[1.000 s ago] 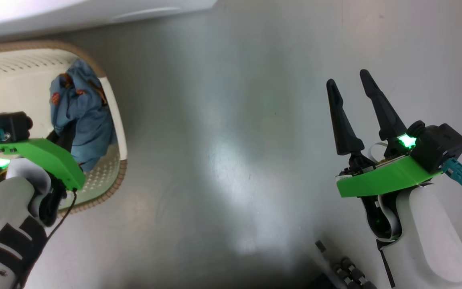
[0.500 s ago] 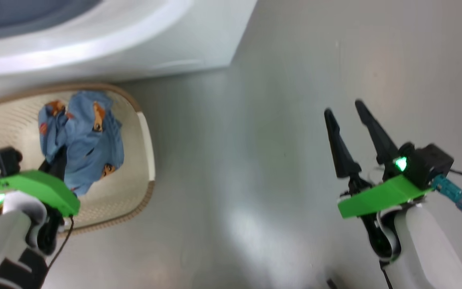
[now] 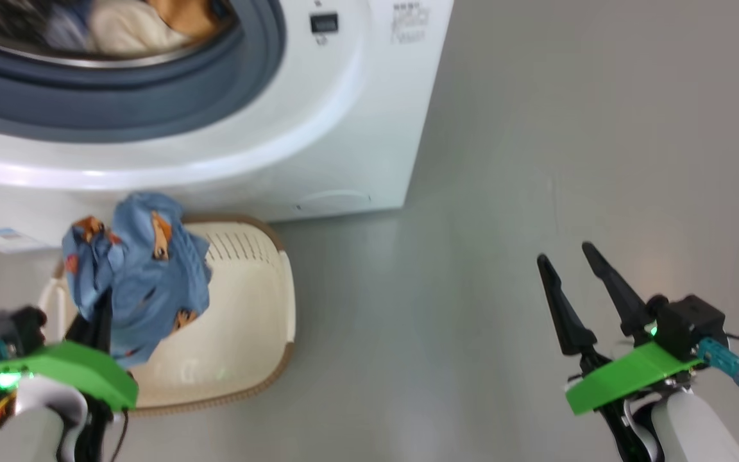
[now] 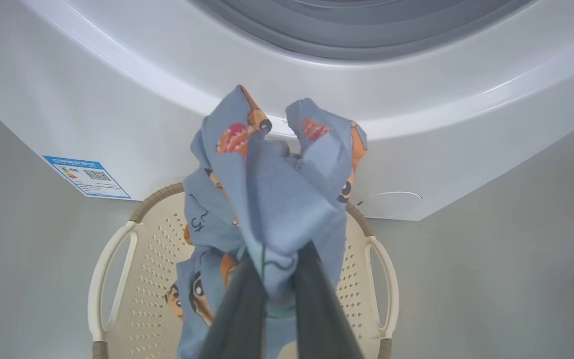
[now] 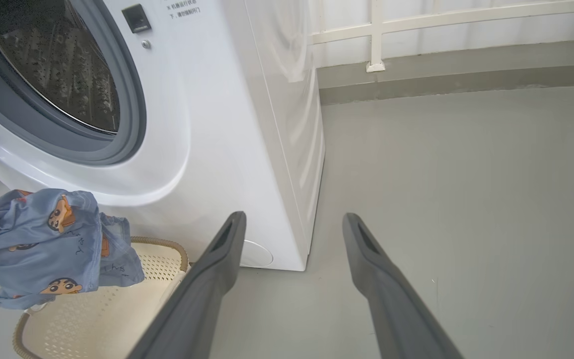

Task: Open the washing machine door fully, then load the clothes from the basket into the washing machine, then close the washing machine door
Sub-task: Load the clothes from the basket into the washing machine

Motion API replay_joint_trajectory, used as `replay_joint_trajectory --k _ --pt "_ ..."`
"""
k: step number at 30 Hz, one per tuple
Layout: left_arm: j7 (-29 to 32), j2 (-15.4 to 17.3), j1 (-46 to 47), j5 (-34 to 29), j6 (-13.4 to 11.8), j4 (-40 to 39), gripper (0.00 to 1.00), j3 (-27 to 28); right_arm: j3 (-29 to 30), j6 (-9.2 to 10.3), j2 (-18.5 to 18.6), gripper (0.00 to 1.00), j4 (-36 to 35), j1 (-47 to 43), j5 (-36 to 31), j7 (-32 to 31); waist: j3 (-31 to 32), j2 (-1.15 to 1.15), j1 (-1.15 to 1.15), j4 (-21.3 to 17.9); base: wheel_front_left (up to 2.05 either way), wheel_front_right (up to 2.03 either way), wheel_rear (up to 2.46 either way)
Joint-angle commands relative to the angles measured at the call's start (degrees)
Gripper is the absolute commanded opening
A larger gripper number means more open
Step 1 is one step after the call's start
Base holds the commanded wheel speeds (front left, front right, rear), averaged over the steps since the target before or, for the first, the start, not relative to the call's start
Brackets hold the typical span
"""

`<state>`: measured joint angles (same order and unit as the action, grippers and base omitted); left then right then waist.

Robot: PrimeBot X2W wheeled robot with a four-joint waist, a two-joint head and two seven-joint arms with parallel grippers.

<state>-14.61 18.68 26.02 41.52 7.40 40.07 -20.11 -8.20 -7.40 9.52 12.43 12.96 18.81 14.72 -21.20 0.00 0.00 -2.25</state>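
The light blue garment (image 4: pixel 277 169) with orange cartoon prints hangs bunched above the cream basket (image 4: pixel 155 197), and my left gripper (image 4: pixel 279 259) is shut on it from below. In the head view this garment (image 3: pixel 138 276) covers the left fingertips. The white washing machine (image 3: pixel 356 128) stands right behind the basket (image 3: pixel 283 321), its round opening uncovered. A cream garment (image 3: pixel 126 29) lies in the drum. The open door's dark edge shows at the left of the right wrist view. Out to the right over bare floor, my right gripper (image 3: pixel 564 252) is open and holds nothing, as the right wrist view also shows (image 5: pixel 294 219).
The grey-blue gasket (image 5: pixel 135 124) rings the steel drum (image 5: pixel 53 65). A blue sticker (image 4: pixel 86 177) and round filter cap (image 4: pixel 389 204) mark the machine's lower front. Grey floor (image 5: pixel 466 199) runs right to a white railing (image 5: pixel 376 35) on a low kerb.
The head camera has tilted up, bringing the machine's front and opening into the picture. The left gripper keeps its hold, and the blue garment now sits higher over the basket's far rim.
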Motion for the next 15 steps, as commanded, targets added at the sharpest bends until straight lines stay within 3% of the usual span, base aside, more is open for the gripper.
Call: replay_joint_trajectory --k 1,15 --pt "-0.4 1.9 -1.6 -1.5 0.1 -2.0 0.0 3.2 -1.1 -0.09 0.7 1.0 -1.0 -1.7 1.2 0.3 5.7 0.0 0.0 2.3 0.0 0.0 0.0" --pt "-0.4 -1.3 -20.3 -11.9 0.1 -20.7 0.0 14.5 3.2 -0.09 2.8 1.0 -2.3 -12.1 2.7 0.3 15.8 0.0 0.0 2.5 0.0 0.0 0.0"
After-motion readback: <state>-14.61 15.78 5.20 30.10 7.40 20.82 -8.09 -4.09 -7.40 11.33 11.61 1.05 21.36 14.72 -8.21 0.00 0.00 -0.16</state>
